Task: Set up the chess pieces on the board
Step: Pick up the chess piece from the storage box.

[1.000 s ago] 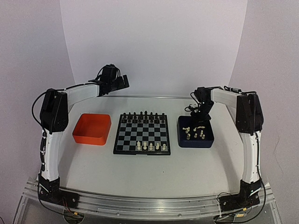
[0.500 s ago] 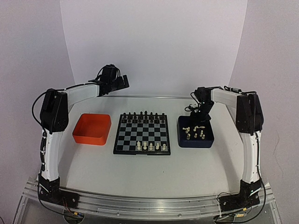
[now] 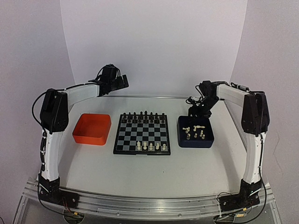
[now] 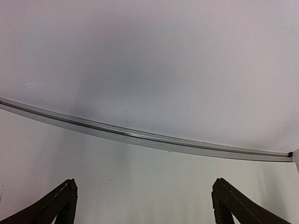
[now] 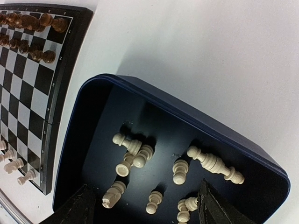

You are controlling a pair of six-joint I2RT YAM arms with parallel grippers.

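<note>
Chess pieces (image 5: 180, 170), small and cream-white, are in two places. About eight lie loose on the floor of a dark blue tray (image 5: 159, 123). Most stand upright, but the tallest is stretched out flat. Five more stand in a line along the near edge of the board (image 3: 140, 133), running from its middle towards its right corner.

The board is a small black and light-grey checkered square with a black border. It lies flat in the middle of the white bench (image 3: 154, 177). Dark chessmen (image 3: 142, 115) line its far edge. The blue tray sits just to the right of the board, close to it but not touching. An orange tray (image 3: 88, 139) sits to the left of the board, across a slightly wider gap.

The right arm's fingers (image 5: 74, 210) hang over the far part of the blue tray and point down at the loose pieces. They are spread apart with nothing between them, and they touch no piece.

The left arm's fingers (image 4: 53, 207) are raised well away from the board, near the far left corner of the bench. They are spread wide and hold nothing. Their own camera shows only a metal rail (image 4: 140, 137) and a pale wall (image 4: 149, 56) beyond it.
</note>
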